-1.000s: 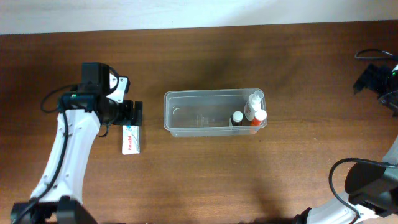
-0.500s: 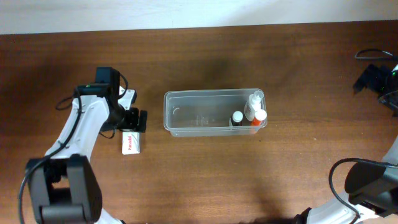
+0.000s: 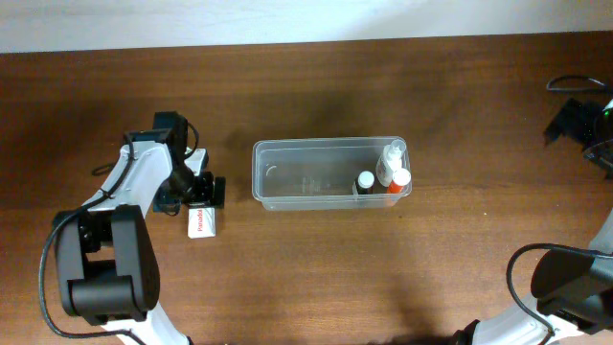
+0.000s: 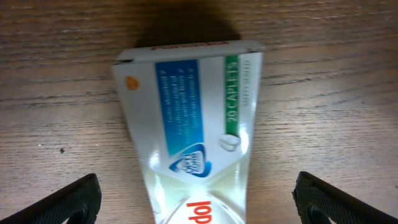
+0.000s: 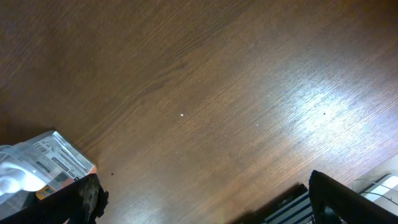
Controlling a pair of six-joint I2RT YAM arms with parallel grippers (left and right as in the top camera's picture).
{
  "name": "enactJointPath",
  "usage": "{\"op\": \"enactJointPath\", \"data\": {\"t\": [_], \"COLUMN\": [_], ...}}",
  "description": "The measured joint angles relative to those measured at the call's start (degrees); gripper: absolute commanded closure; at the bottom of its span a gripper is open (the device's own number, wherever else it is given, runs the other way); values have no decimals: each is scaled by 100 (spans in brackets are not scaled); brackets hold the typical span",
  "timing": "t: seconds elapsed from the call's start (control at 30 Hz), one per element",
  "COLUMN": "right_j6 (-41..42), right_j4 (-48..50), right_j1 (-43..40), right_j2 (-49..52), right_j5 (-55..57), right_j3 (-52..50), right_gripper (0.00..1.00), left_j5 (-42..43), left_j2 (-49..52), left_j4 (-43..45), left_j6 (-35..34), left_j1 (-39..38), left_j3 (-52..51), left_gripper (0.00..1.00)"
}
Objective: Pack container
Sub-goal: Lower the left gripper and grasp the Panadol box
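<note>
One container (image 3: 302,177), three bottles (image 3: 393,158) inside (right end), one box (image 3: 200,222) outside

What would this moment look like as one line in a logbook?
left gripper: open over white cardboard caplet box | right gripper: open, empty | clear plastic rectangular container: three small bottles inside

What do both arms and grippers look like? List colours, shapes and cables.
Left arm: white tubular links, black rounded joints, thin black cable looping alongside. Left gripper: black, with two blunt dark fingers. Right arm: mostly out of frame, white link over a black joint, black cable. Right gripper: black, angular.
</note>
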Motion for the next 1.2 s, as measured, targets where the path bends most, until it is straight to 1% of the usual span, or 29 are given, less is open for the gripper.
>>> {"op": "enactJointPath", "data": {"t": [0.6,1.0,1.13,1.2], "right_j6": [4,4,2,4], "right_j4": [0,0,0,0], "right_j1": [0,0,0,0], "right_j2": [0,0,0,0], "right_j5": [0,0,0,0], "right_j3": [0,0,0,0], "right_gripper": [2,2,2,2], "left_j5": [-20,-284,-319,-319], "left_j2": [343,343,343,343], "left_j4": [0,0,2,0], "left_j6": [-42,-46,-46,-63], "left_j1": [107,107,107,107], "left_j3": [0,0,0,0], "left_gripper": [1,1,3,7]}}
